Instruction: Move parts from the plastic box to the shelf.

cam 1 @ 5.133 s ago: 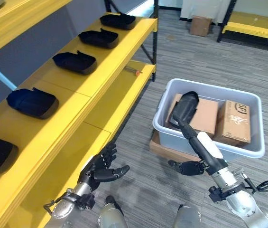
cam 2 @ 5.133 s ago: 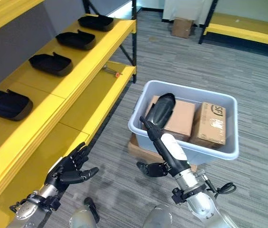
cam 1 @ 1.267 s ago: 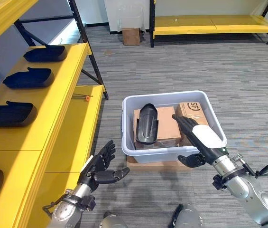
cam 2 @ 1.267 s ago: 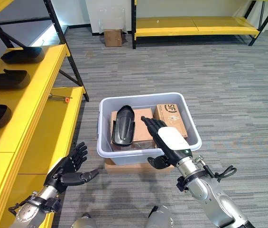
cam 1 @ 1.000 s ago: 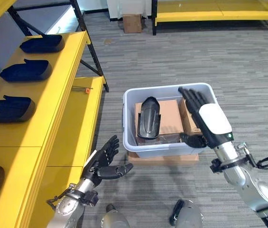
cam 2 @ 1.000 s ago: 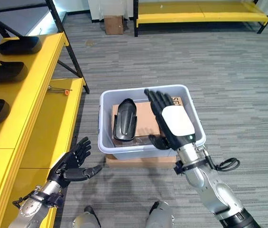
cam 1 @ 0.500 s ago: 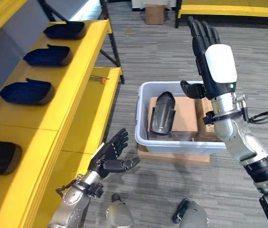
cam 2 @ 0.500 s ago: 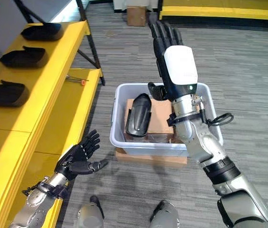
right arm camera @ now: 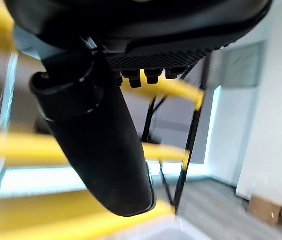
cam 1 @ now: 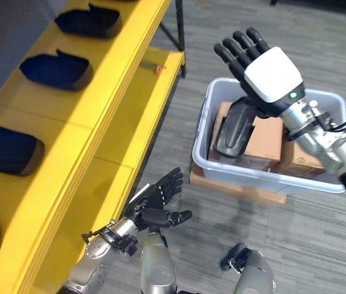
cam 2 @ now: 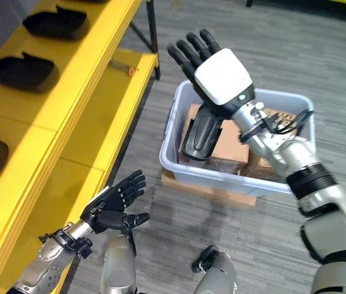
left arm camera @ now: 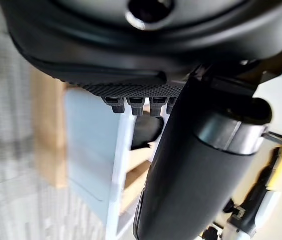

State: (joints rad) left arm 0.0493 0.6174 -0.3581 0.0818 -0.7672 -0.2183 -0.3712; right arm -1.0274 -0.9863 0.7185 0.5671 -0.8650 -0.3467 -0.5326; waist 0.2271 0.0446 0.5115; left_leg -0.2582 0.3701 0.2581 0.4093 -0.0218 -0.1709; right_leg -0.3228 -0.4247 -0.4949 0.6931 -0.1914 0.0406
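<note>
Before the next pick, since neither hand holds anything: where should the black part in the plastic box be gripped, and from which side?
Probably its upper, rounded end, from above. The black part leans on the cardboard boxes inside the plastic box, its lower end near the wall. The right hand, open, hovers over it; the left hand is open by the shelf.

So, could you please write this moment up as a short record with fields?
left hand: open, low beside the shelf's front edge, holding nothing
right hand: open, fingers spread, raised above the grey plastic box, holding nothing
grey plastic box: on the carpet, resting on a cardboard box
black part in box: leaning on a cardboard box inside
yellow shelf: carries a row of black parts
lower shelf: a small orange-tipped tool
</note>
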